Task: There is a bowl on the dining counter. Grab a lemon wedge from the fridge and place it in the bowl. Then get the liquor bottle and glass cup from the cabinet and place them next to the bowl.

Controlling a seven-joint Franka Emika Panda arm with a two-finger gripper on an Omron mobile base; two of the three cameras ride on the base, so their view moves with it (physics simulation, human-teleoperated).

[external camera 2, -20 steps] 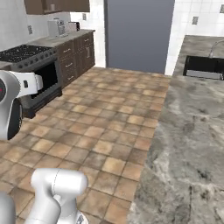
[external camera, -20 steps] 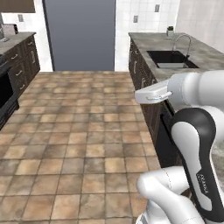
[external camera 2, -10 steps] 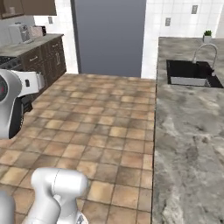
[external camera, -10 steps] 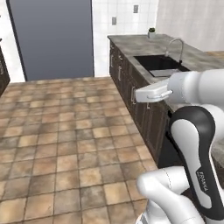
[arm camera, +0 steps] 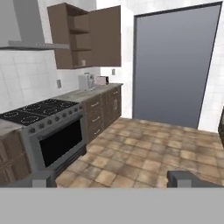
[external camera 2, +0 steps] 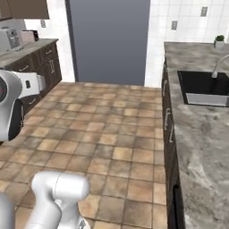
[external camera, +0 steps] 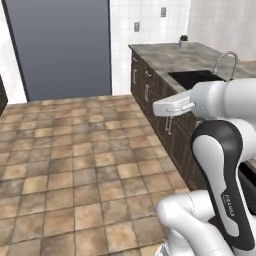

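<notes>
My gripper (arm camera: 113, 179) is open, with nothing between its two dark fingertips (arm camera: 41, 178). It hangs over the tiled floor and points toward the left side of the kitchen. The white hand (external camera: 172, 106) reaches left from the arm. The cabinet (arm camera: 83, 37), dark brown and high on the wall, has one door swung open. Its shelves are too far off to read. A tall plain grey block (external camera: 60, 47) stands at the far wall with no handles in sight, and I cannot tell if it is the fridge. Bowl, dining counter, lemon wedge, liquor bottle and glass cup are out of view.
A stove with oven (arm camera: 48, 127) sits under a hood (arm camera: 22, 30) on the left, with small appliances (arm camera: 87, 81) on the worktop beyond. On the right runs a marbled worktop (external camera: 165, 57) over brown drawers, with a sink (external camera 2: 201, 87) and a small plant (external camera: 183, 38). Open tiled floor (external camera: 75, 165) lies between.
The whole picture has shifted because the base has driven on. The grey block and the sink worktop now loom larger. The arm keeps its pose and the gripper stays open.
</notes>
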